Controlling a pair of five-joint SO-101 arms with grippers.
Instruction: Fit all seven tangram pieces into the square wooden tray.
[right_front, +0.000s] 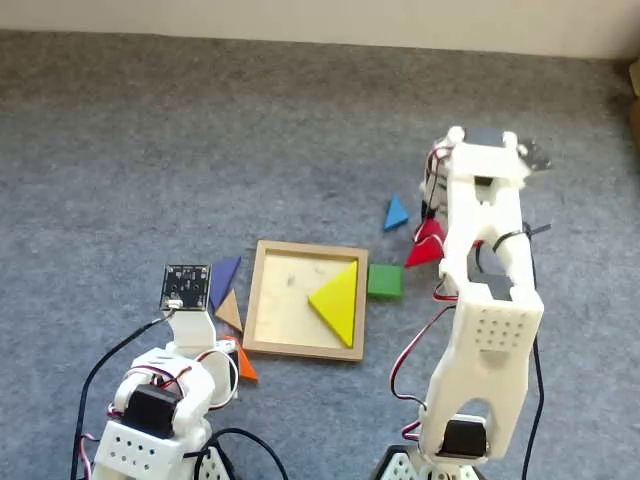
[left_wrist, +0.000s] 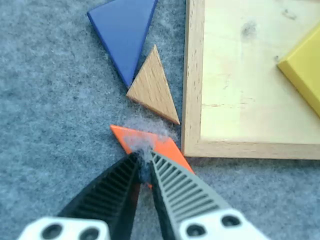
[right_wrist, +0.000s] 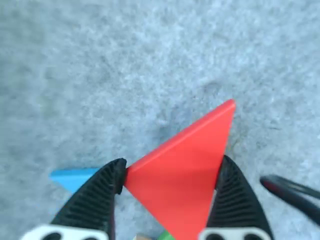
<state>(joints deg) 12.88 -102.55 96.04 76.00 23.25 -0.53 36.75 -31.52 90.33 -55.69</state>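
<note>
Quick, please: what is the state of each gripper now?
Left gripper: closed, tips on the orange piece; holding nothing.
Right gripper: closed on the red triangle.

- Soft, even daylight fills the room, and the grey surface (right_front: 200, 150) is lit alike from edge to edge.
- The white shell of the right arm (right_front: 492, 310) catches the most light and looks nearly washed out.
- The wooden tray (right_front: 262, 300) casts a thin shadow along its near edge.
- A faint shadow lies beside the red triangle (right_wrist: 185, 165).
- The left gripper (left_wrist: 145, 162) darkens the orange piece (left_wrist: 162, 145) beneath it.
</note>
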